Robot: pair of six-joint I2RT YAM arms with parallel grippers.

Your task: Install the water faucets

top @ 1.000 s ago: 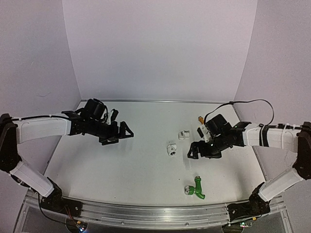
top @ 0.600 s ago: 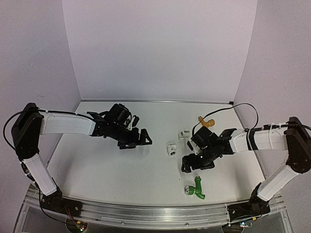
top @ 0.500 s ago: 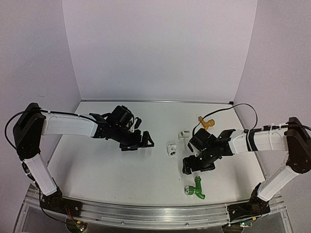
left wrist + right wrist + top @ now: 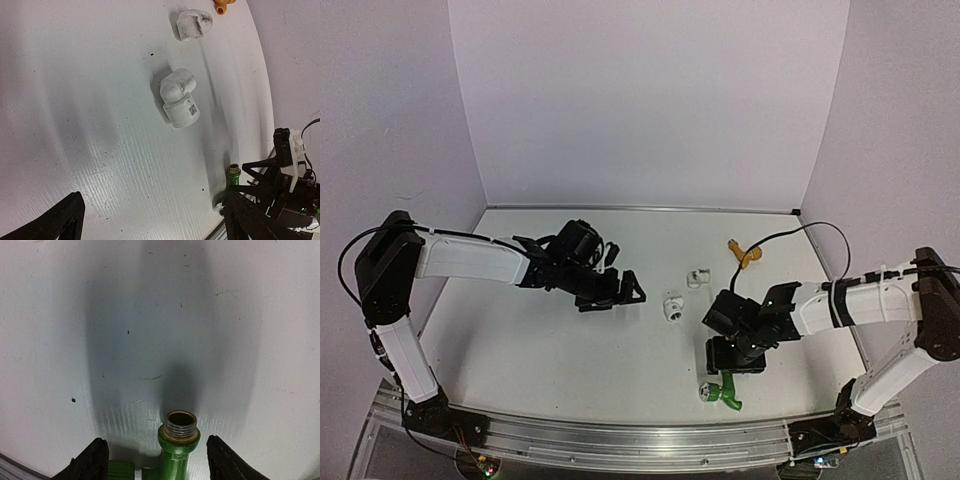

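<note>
green plastic toy tap [image 4: 177, 447] with a bent spout, a round knob and a brass-coloured threaded mouth: lies on its side on the white table [image 4: 550, 350], directly under the right black two-finger pincer [image 4: 730, 366]. in the right wrist view, sits between the two fingertips [image 4: 90, 462], threaded mouth pointing away from the pincer's palm, a gap on either side, neither pad touching it. right pincer: stands wide open, grips nothing, hangs low over the tap.

yellow-gold toy tap [image 4: 744, 254] with a bent spout: lies well beyond the right pincer, toward the back wall, well apart from the green one; too small in the overhead view for any detail of the knob.

small white elbow-shaped pipe fitting [image 4: 179, 97]: lies ahead of the left black two-finger pincer [image 4: 618, 298], between the two pincers, on its side, with a small dark printed mark on its collar. second white elbow fitting [image 4: 194, 25]: lies farther from the left pincer, beyond the first and apart from it, near the yellow-gold tap, just visible at the top edge of the left wrist view.

left pincer: stretches over the middle of the table, fingers [image 4: 57, 225] spread wide at the lower corners of its own view, holds nothing, only bare table between them. hovering or resting on the surface: cannot tell.
</note>
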